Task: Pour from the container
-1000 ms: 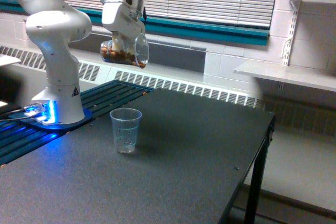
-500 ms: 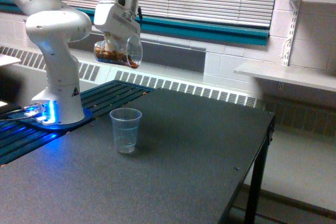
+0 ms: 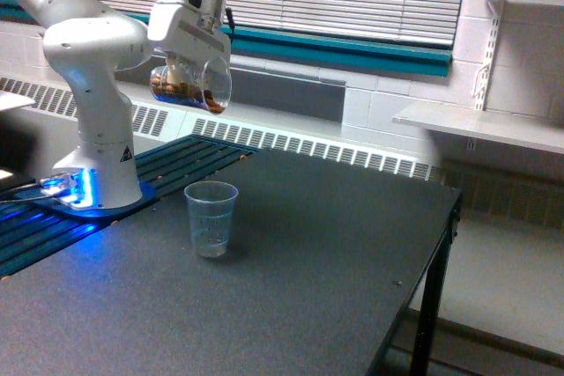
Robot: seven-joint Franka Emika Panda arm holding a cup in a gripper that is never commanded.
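In the exterior view, the container [image 3: 192,87] is a clear glass jar lying nearly on its side, its mouth toward the view's right, with brown pieces along its lower wall. My gripper [image 3: 181,66] is shut on it from the side, high over the dark table. A small clear plastic cup [image 3: 211,218] stands upright on the table, well below the container and slightly to its right. It looks empty. Nothing is falling from the container.
The arm's white base [image 3: 99,160] with a blue light stands on a slatted platform at the view's left. The black table [image 3: 308,270] ends at the right with an edge and leg. A wall, blinds and white shelves [image 3: 480,121] lie behind.
The gripper and the tilted container have moved slightly toward the view's left. The plastic cup has not moved.
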